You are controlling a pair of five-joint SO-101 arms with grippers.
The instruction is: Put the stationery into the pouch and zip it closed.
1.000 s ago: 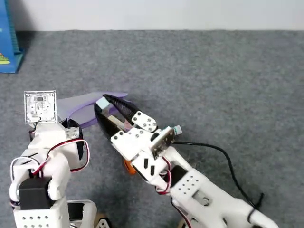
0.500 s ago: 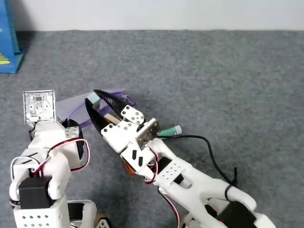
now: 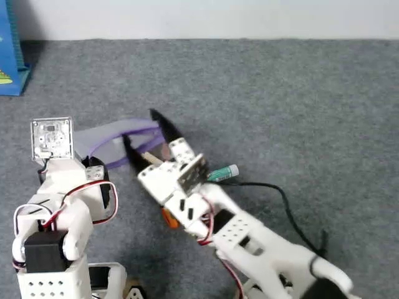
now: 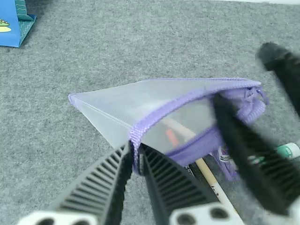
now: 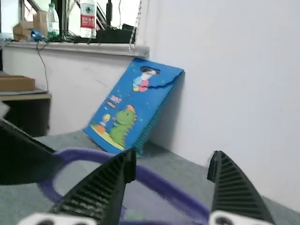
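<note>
Down in the lower left of the high view the left arm stands folded upright, and its left end effector (image 4: 135, 158) is pinched together on the purple zipper edge (image 4: 187, 99) of the pouch (image 4: 119, 104), holding that edge lifted off the grey desk (image 3: 280, 93). From the lower right of the high view the right arm stretches diagonally toward the centre left, with its right end effector (image 3: 142, 131) at the pouch's mouth — the black fingers (image 5: 105, 185) stand well apart, gripping nothing, with the purple edge running between them. The pouch itself, translucent with purple trim, sits left of centre in the high view, just beside both arms, its mouth gaping toward the right arm. Beneath it lies an orange-red item (image 4: 171, 138), and a wooden pencil (image 4: 208, 173) runs out from under the pouch across the desk. A green-capped pen (image 3: 223, 173) lies on the desk just beside the right arm's wrist, near a black cable (image 3: 283, 198). Farther off, a blue gift bag (image 5: 136, 108) leans against the white wall — at the upper left edge of the high view.
</note>
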